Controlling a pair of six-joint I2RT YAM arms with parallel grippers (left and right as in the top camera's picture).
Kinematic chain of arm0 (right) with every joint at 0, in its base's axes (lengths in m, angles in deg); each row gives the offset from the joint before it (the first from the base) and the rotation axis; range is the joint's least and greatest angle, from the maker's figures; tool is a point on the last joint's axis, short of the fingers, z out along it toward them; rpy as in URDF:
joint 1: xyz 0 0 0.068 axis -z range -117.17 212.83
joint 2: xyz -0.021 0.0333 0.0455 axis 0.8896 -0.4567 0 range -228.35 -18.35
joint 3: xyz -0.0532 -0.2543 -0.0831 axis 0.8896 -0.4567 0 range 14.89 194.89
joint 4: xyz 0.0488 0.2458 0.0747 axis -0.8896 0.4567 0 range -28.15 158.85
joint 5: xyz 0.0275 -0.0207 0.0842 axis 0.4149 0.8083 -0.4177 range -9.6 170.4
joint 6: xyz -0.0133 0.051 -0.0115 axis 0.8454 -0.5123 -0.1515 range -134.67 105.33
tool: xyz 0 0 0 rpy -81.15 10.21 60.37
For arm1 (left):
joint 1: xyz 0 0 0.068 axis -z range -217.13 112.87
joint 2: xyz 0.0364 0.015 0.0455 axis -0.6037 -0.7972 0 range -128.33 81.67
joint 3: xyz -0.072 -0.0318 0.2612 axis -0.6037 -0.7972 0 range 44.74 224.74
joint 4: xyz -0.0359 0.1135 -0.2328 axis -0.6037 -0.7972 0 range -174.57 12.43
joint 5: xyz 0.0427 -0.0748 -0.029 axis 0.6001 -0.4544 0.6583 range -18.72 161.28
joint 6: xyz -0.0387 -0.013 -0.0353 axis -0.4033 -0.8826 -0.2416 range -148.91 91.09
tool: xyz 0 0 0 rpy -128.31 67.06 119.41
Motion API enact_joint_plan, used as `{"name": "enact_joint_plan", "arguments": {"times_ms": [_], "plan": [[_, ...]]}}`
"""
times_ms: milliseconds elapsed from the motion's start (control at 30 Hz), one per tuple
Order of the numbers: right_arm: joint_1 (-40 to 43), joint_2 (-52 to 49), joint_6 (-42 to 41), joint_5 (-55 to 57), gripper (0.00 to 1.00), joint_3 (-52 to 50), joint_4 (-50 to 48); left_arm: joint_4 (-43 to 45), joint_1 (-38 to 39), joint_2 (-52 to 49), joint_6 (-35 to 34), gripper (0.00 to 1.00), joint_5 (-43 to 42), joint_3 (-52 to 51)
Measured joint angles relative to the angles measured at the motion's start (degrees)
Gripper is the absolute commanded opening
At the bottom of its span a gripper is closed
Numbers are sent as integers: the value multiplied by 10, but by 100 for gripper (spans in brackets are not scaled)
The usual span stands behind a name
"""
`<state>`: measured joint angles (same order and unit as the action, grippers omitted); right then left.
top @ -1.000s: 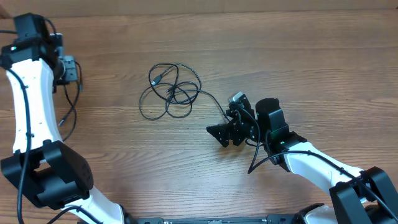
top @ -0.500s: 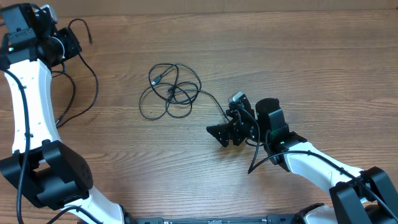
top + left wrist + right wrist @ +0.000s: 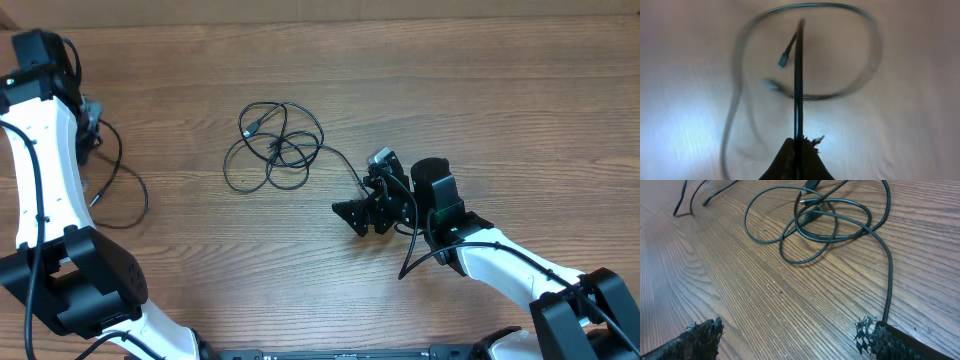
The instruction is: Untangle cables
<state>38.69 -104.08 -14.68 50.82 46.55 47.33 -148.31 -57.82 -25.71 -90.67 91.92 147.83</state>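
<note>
Showing two arms at a wooden surface (image 3: 470, 70), with a knot of cables (image 3: 278, 148) lying near its middle. The knot is a loose bundle of thin black loops crossing one another, with a silver-tipped plug (image 3: 254, 126) at its upper left edge. In the right wrist view the same knot (image 3: 815, 220) lies flat on the wood ahead of the fingers.

A trailing strand (image 3: 345, 165) leaves the knot on its lower right side and runs to the right gripper (image 3: 362, 195), which sits near the knot on that side. Its fingers stand wide apart and hold nothing. Seen from the wrist, the right gripper (image 3: 789, 330) has the strand (image 3: 888, 275) ending at the edge of one finger (image 3: 890, 337); whether the two touch cannot be told.

The left gripper (image 3: 88, 115) is well apart from the knot, far to its left. Its fingers are closed tight on a separate cable (image 3: 128, 195), whose slack curves in an open loop, also far left of the knot. In the blurred left wrist view the left gripper (image 3: 799, 142) pinches that cable (image 3: 799, 75), which rises straight from the fingertips, while a wide loop with a plug end (image 3: 786, 55) curves behind it.
</note>
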Motion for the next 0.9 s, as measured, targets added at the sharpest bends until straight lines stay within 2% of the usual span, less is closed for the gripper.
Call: {"name": "enact_joint_plan", "arguments": {"times_ms": [233,300,500,533,700,767,800,900], "plan": [[0,0,0,0,96,0,0,-141,0,0,-320,4,68,0],[0,0,0,0,96,0,0,-208,-1,0,-443,4,85,2],[0,0,0,0,96,0,1,-205,-11,0,-534,6,105,2],[0,0,0,0,96,0,1,-201,-14,0,-541,12,105,2],[0,0,0,0,96,0,1,-197,-19,0,-558,82,108,2],[0,0,0,0,96,0,2,-197,-19,0,-562,96,109,2],[0,0,0,0,96,0,1,-197,-19,0,-565,100,109,2],[0,0,0,0,96,0,1,-197,-19,0,-567,100,111,2]]}}
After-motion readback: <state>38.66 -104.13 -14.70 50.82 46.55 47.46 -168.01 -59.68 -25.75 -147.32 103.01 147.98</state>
